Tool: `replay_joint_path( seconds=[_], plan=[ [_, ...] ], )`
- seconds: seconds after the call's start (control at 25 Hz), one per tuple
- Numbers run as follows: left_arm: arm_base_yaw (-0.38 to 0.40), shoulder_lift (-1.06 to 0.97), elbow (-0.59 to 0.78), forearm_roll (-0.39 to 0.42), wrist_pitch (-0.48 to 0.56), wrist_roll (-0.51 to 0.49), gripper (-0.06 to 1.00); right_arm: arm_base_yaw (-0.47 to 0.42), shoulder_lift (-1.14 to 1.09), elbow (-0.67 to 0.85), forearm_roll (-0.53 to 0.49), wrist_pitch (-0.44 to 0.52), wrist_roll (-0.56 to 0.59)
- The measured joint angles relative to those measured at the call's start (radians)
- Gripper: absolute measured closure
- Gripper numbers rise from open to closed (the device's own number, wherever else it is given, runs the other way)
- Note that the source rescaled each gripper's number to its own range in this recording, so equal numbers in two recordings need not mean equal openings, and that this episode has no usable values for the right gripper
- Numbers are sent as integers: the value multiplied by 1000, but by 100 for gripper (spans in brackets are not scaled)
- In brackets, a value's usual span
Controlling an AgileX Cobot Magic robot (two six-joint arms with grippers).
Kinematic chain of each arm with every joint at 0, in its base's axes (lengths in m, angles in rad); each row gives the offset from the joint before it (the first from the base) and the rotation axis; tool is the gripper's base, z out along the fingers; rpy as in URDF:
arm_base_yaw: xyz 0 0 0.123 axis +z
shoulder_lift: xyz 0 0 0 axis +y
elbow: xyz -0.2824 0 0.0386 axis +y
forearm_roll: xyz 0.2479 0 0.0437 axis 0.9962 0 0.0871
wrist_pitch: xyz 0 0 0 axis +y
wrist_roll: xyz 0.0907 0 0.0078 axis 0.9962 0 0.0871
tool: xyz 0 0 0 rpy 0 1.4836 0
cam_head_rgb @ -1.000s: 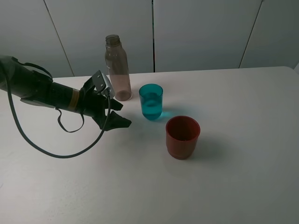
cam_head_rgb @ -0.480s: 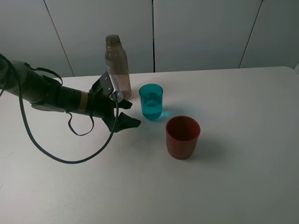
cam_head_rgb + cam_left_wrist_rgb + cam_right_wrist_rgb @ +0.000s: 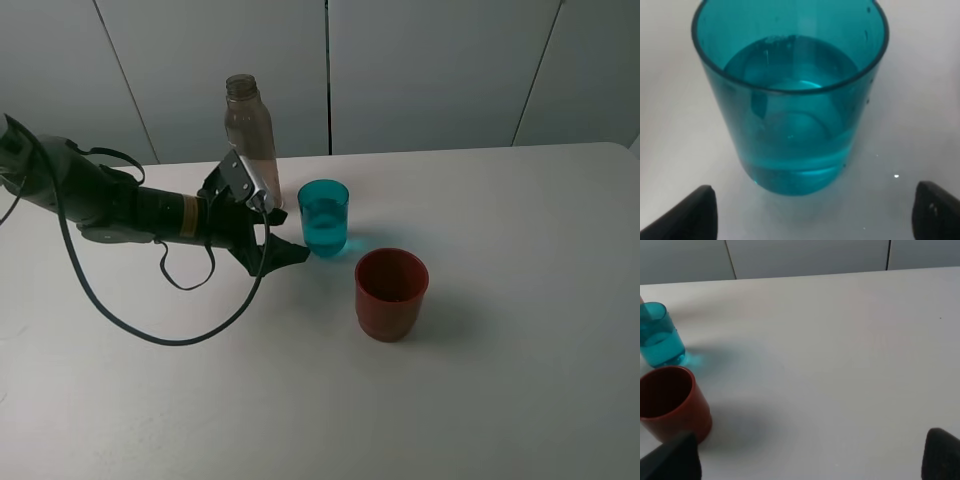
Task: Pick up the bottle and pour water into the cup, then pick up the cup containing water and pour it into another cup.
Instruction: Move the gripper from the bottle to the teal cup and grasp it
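The teal cup (image 3: 323,218) stands on the white table with water in its lower half. My left gripper (image 3: 284,238) is open just to its left, low over the table, its fingertips short of the cup's wall. In the left wrist view the cup (image 3: 790,115) fills the frame, with the left gripper (image 3: 812,216) spread wide in front of it. The clear brownish bottle (image 3: 250,140) stands uncapped behind the left gripper. The red cup (image 3: 391,293) sits to the front right of the teal one. The right wrist view shows the right gripper (image 3: 807,460) open, the red cup (image 3: 671,402) and the teal cup (image 3: 659,341).
The white table (image 3: 500,380) reaches back to a grey panelled wall. A black cable (image 3: 150,320) loops down from the left arm onto the table. The right arm is outside the exterior view.
My left arm has moved right across the table, bringing its open gripper from beside the bottle up close to the teal cup. Cups and bottle have not moved.
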Motion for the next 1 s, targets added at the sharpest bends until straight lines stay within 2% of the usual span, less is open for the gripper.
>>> replay_joint_path(
  seconds=[0.2, 0.6, 0.84, 1.0],
  plan=[
    [-18, 0, 0, -76, -4, 76, -4, 0, 0, 0, 0, 0, -2],
    [-39, 7, 0, -148, -4, 94, -4, 0, 0, 0, 0, 0, -2],
    [-73, 50, -4, -203, -4, 159, -4, 0, 0, 0, 0, 0, -2],
    [-84, 75, -39, -224, -4, 166, -4, 0, 0, 0, 0, 0, -2]
  ],
)
